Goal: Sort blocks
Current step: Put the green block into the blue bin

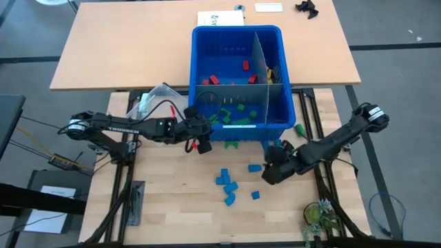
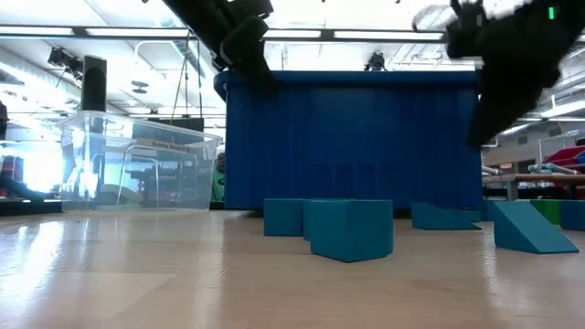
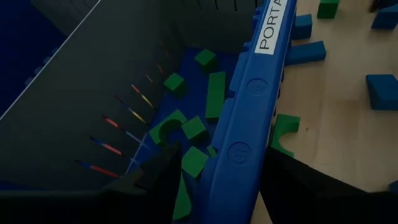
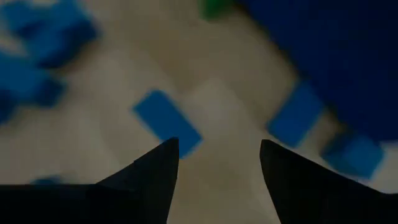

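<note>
The left gripper (image 1: 200, 131), jaws apart and empty, straddles the blue bin's (image 1: 279, 36) front wall above its green blocks (image 3: 216, 93). The right gripper (image 1: 270, 172), jaws also apart and empty, hovers over the table (image 1: 179, 200), with loose blue blocks (image 1: 227, 184) lying just beside it, likely its next pick.

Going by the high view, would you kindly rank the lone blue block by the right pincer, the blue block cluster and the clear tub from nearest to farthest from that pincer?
Right pincer, over the table.
1. Lone blue block, just beside it.
2. Blue block cluster, mid-table.
3. Clear tub, just left of the bin.
</note>
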`<act>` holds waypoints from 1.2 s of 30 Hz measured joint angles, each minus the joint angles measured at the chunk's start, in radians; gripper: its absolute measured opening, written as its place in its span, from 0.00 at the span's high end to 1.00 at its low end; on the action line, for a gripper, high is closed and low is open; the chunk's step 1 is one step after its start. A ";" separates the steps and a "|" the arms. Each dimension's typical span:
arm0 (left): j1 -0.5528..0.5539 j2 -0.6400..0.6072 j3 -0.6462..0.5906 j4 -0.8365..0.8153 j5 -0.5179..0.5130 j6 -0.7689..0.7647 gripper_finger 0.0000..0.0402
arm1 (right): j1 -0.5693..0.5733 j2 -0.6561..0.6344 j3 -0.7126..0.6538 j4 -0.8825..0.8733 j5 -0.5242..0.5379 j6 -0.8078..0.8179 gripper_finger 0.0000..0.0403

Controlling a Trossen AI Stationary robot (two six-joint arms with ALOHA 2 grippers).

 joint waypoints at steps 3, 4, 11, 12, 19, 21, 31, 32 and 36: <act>0.000 0.000 0.000 0.000 0.001 0.001 0.50 | -0.013 0.000 -0.077 0.018 0.053 0.172 0.48; 0.000 0.000 0.000 0.001 0.001 0.002 0.50 | -0.020 0.000 -0.101 0.034 0.065 0.210 0.51; 0.000 0.000 0.000 0.005 -0.001 0.006 0.49 | -0.081 0.000 -0.214 0.174 0.069 0.194 0.82; -0.001 0.000 0.000 0.005 -0.001 0.006 0.49 | -0.088 -0.001 -0.220 0.176 0.074 0.190 0.87; -0.001 0.000 0.000 0.005 -0.001 0.005 0.49 | -0.137 -0.001 -0.288 0.313 0.141 0.173 0.97; -0.001 0.000 0.000 0.005 -0.001 0.006 0.49 | -0.144 0.000 -0.327 0.377 0.126 0.170 0.97; -0.001 0.000 0.001 0.004 0.001 0.006 0.49 | -0.125 -0.003 -0.346 0.417 -0.048 0.090 0.99; -0.001 0.000 0.001 0.002 0.002 0.005 0.49 | -0.119 -0.003 -0.338 0.415 -0.076 0.072 0.99; -0.001 0.000 0.001 0.001 0.005 0.005 0.49 | -0.101 -0.001 -0.289 0.356 -0.160 0.012 1.00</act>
